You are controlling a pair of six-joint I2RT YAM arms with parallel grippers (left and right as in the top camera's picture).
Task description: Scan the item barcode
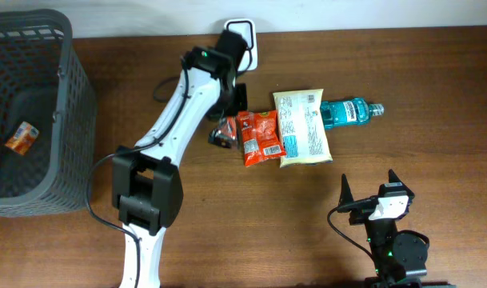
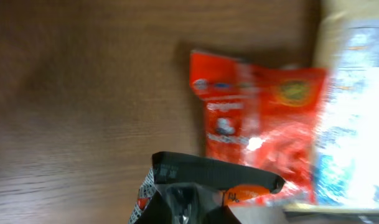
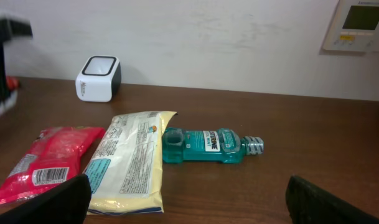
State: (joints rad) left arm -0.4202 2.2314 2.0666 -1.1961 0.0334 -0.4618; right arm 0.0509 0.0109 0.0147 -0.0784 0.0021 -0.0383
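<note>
My left gripper (image 1: pixel 228 114) is shut on a small dark snack packet (image 1: pixel 221 133), which hangs just left of the items on the table. In the left wrist view the packet's black sealed edge (image 2: pixel 214 174) fills the bottom, above the red packet (image 2: pixel 264 118). The white barcode scanner (image 1: pixel 241 35) stands at the table's far edge, behind the left wrist, and also shows in the right wrist view as a white scanner (image 3: pixel 98 79). My right gripper (image 1: pixel 369 194) rests open near the front edge, with nothing between its fingers (image 3: pixel 52 200).
A red snack packet (image 1: pixel 259 137), a cream packet (image 1: pixel 301 126) and a teal mouthwash bottle (image 1: pixel 351 112) lie side by side mid-table. A grey mesh basket (image 1: pixel 67 120) at the left holds a small orange packet (image 1: pixel 21 138).
</note>
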